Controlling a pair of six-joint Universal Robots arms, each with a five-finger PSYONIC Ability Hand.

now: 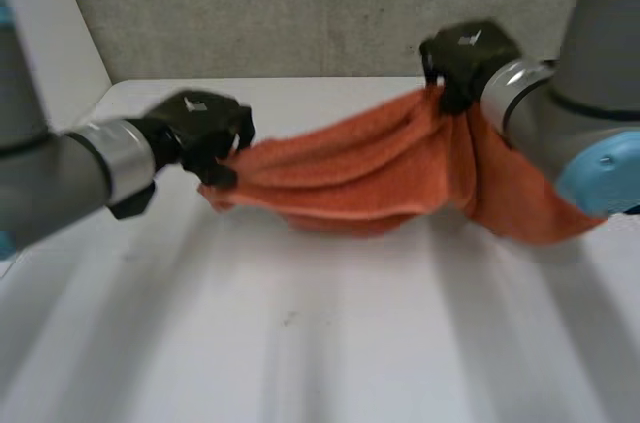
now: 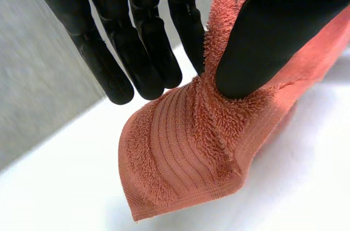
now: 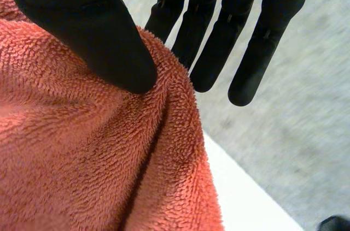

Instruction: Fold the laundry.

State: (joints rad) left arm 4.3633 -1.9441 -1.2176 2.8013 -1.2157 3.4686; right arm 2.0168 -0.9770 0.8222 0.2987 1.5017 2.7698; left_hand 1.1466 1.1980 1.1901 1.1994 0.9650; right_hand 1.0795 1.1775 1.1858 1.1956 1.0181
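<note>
One towel (image 1: 350, 178) slung between left hand (image 1: 200, 133), right hand (image 1: 465, 58).

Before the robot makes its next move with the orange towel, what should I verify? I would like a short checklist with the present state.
1. Left hand pinches the towel near a corner: ok.
2. Right hand pinches the towel's upper edge: ok.
3. Towel stretched flat between both: not ok, it sags and bunches.
4. Towel lifted off the table: cannot tell, its lowest fold looks close to the surface.
5. Far end under control: not ok, a part hangs loose beyond the right hand.
</note>
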